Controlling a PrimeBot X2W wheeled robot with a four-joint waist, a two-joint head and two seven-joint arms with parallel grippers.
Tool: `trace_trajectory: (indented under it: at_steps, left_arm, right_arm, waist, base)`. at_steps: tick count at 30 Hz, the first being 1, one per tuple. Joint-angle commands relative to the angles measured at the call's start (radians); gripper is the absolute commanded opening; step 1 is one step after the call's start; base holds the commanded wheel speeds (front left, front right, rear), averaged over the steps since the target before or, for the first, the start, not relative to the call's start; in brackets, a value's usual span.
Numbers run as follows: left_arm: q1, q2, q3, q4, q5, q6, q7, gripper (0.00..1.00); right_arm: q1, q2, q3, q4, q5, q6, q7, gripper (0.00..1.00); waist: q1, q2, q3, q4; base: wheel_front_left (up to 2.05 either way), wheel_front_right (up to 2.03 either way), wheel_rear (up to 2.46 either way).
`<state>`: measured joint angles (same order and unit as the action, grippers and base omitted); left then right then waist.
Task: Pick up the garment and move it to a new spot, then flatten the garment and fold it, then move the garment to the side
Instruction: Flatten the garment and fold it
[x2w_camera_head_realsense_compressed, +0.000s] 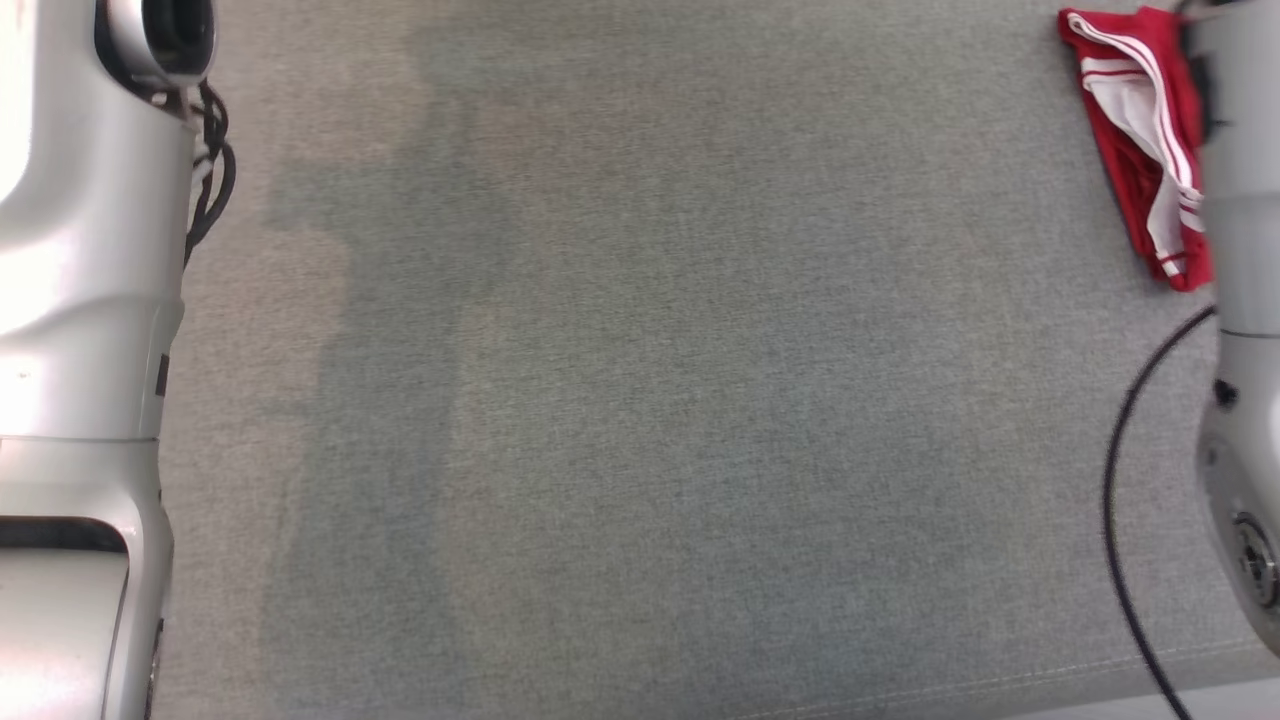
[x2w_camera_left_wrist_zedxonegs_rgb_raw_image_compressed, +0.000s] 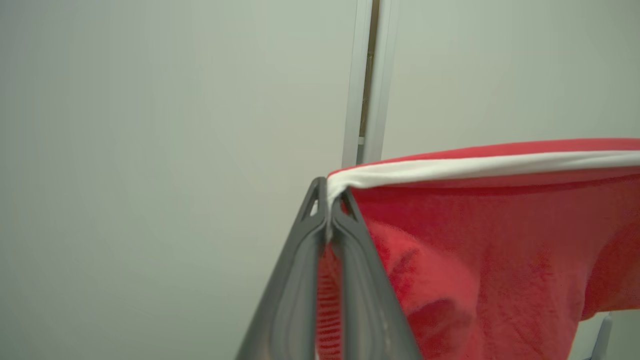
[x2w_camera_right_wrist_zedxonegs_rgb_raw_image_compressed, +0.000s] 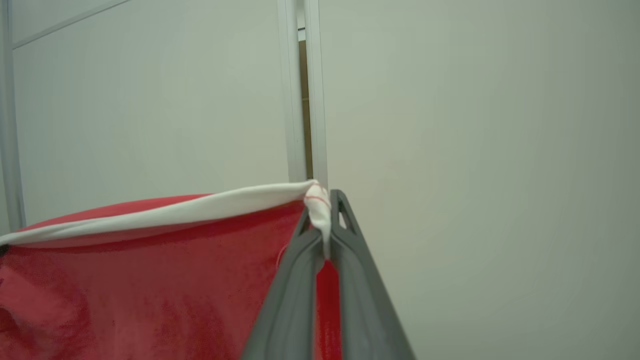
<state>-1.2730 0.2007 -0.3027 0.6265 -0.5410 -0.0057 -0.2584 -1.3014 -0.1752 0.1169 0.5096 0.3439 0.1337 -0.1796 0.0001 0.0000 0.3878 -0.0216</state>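
The garment (x2w_camera_left_wrist_zedxonegs_rgb_raw_image_compressed: 500, 250) is red cloth with a white band (x2w_camera_left_wrist_zedxonegs_rgb_raw_image_compressed: 475, 167) along its top edge. My left gripper (x2w_camera_left_wrist_zedxonegs_rgb_raw_image_compressed: 329, 192) is shut on one end of that band. At the other end, my right gripper (x2w_camera_right_wrist_zedxonegs_rgb_raw_image_compressed: 322, 197) is shut on the white hem, and the garment (x2w_camera_right_wrist_zedxonegs_rgb_raw_image_compressed: 125, 280) hangs stretched between the two. In the head view my pale left forearm (x2w_camera_head_realsense_compressed: 80, 250) and right forearm (x2w_camera_head_realsense_compressed: 1240, 200) run up the two sides. Red-and-white cloth (x2w_camera_head_realsense_compressed: 1140, 130) shows at the far right, partly behind the right forearm. It is not the held piece.
A grey fabric surface (x2w_camera_head_realsense_compressed: 650, 400) spreads below the head camera, with a stitched front edge (x2w_camera_head_realsense_compressed: 1000, 690) at the lower right. A black cable (x2w_camera_head_realsense_compressed: 1120, 480) loops beside the right arm. Beyond the garment stands a pale wall with a vertical seam (x2w_camera_left_wrist_zedxonegs_rgb_raw_image_compressed: 367, 80).
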Motion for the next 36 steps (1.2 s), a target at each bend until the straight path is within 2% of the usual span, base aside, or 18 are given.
trace_trajectory:
  at_steps: [1, 5, 9, 12, 14, 19, 26, 32, 36]
  left_arm:
    - [0.003, 0.007, 0.035, 0.042, 0.014, 0.008, -0.008, 0.00]
    - [0.094, -0.028, 0.105, 0.180, 0.025, 0.001, -0.006, 0.00]
    - [0.174, -0.071, 0.147, 0.267, 0.044, -0.027, -0.007, 0.00]
    - [0.280, -0.100, 0.193, 0.285, 0.047, -0.059, -0.007, 0.00]
    - [0.342, -0.112, 0.219, 0.287, 0.059, -0.071, -0.007, 0.00]
    - [0.495, -0.133, 0.248, 0.211, 0.128, -0.094, -0.007, 0.00]
    - [0.743, -0.140, 0.213, -0.047, 0.234, -0.111, -0.007, 0.00]
    - [0.972, -0.140, 0.198, -0.285, 0.307, -0.101, -0.007, 0.00]
    - [1.142, -0.125, 0.192, -0.442, 0.318, -0.081, 0.016, 0.00]
  right_arm:
    - [-0.020, 0.004, 0.004, 0.064, 0.011, -0.006, -0.017, 0.00]
    - [-0.006, 0.067, 0.091, 0.241, 0.038, -0.005, -0.051, 0.00]
    - [0.073, 0.087, 0.173, 0.357, 0.082, -0.005, -0.076, 0.00]
    - [0.159, 0.084, 0.214, 0.411, 0.105, -0.005, -0.084, 0.00]
    - [0.226, 0.080, 0.217, 0.405, 0.128, -0.005, -0.087, 0.00]
    - [0.448, 0.053, 0.173, 0.266, 0.142, -0.005, -0.088, 0.00]
    - [0.824, 0.005, 0.060, -0.097, 0.087, -0.006, -0.088, 0.00]
    - [1.116, -0.013, -0.034, -0.365, 0.041, -0.007, -0.087, 0.00]
    - [1.302, 0.001, -0.103, -0.523, 0.012, -0.011, -0.088, 0.00]
  waist:
    - [-0.0001, 0.0000, 0.024, -0.029]
    - [-0.0001, 0.0000, 0.052, -0.041]
    - [-0.0001, 0.0000, 0.085, -0.034]
    - [-0.0001, 0.0000, 0.093, -0.023]
    - [-0.0001, 0.0000, 0.094, -0.018]
    - [-0.0001, 0.0000, 0.065, -0.004]
    - [-0.0001, 0.0000, -0.023, 0.027]
    - [-0.0001, 0.0000, -0.103, 0.040]
    - [-0.0001, 0.0000, -0.153, 0.049]
  base:
    - [0.00, 0.00, 0.00]
    - [0.00, 0.00, 0.00]
    - [0.00, 0.00, 0.00]
    - [0.00, 0.00, 0.00]
    - [0.00, 0.00, 0.00]
    - [0.00, 0.00, 0.00]
    - [0.00, 0.00, 0.00]
    - [0.00, 0.00, 0.00]
    - [0.00, 0.00, 0.00]
